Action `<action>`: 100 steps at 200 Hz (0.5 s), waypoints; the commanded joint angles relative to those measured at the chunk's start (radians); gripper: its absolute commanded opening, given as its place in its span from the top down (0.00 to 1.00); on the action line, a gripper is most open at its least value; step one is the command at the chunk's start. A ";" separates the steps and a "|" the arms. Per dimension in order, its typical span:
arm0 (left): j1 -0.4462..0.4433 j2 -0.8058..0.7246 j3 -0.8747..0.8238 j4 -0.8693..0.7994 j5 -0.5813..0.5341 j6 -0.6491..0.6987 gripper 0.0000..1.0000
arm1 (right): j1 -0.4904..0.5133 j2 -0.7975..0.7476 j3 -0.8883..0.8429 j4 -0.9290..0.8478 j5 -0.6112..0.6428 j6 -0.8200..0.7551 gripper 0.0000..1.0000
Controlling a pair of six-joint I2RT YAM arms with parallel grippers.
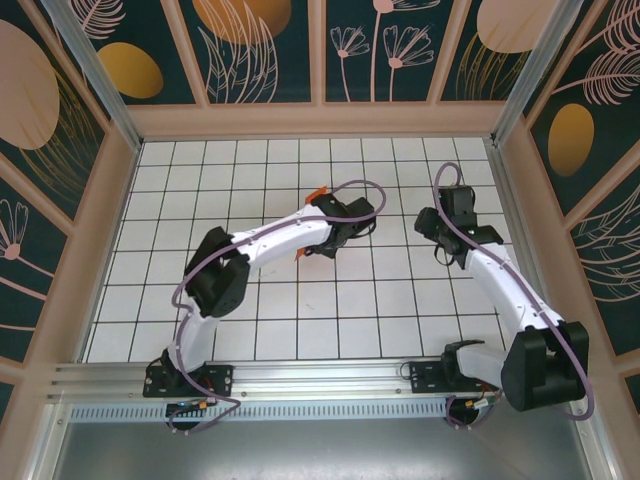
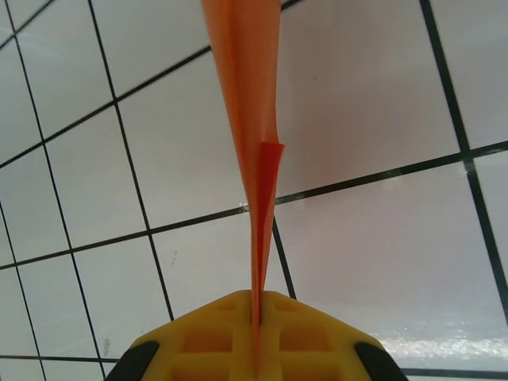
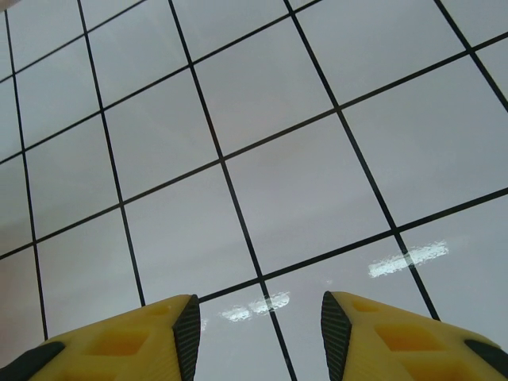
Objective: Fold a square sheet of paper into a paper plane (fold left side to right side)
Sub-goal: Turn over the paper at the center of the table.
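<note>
The square sheet of paper is folded into a narrow pointed orange shape, the paper plane (image 2: 242, 95), seen edge-on in the left wrist view. My left gripper (image 2: 255, 321) is shut on its near end, with the yellow fingers (image 2: 317, 333) pressed together around the fold. From above, the left gripper (image 1: 322, 240) hangs over the middle of the floor, and orange tips of the paper plane (image 1: 318, 192) poke out past the arm. To its right, apart from the paper, my right gripper (image 1: 436, 228) hovers. Its jaws stand open over bare tiles, the right gripper (image 3: 260, 333) holding nothing.
The white tiled floor (image 1: 300, 320) with black grid lines is fenced by wooden-framed walls (image 1: 320, 118) on three sides. A metal rail (image 1: 320, 375) with both arm bases runs along the near edge.
</note>
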State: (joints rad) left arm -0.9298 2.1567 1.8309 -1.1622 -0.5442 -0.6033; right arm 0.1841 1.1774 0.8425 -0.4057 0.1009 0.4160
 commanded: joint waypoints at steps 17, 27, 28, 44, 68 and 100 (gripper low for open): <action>-0.008 0.127 0.116 -0.110 0.037 0.020 0.91 | -0.029 -0.044 -0.025 0.008 -0.035 -0.021 0.53; -0.008 0.162 0.161 -0.109 0.060 0.038 0.87 | -0.035 -0.051 -0.031 0.011 -0.048 -0.020 0.53; -0.007 0.165 0.165 -0.109 0.064 0.040 0.86 | -0.035 -0.052 -0.032 0.011 -0.050 -0.020 0.53; -0.007 0.220 0.229 -0.097 0.125 0.077 0.70 | -0.041 -0.058 -0.041 0.019 -0.073 -0.015 0.53; -0.008 0.256 0.311 -0.082 0.199 0.127 0.57 | -0.042 -0.063 -0.055 0.030 -0.119 -0.007 0.53; 0.008 0.211 0.401 -0.042 0.287 0.186 0.41 | -0.043 -0.052 -0.079 0.093 -0.246 0.002 0.54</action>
State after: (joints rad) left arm -0.9298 2.4027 2.1544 -1.2236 -0.3565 -0.4850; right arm 0.1490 1.1343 0.7902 -0.3820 -0.0189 0.4168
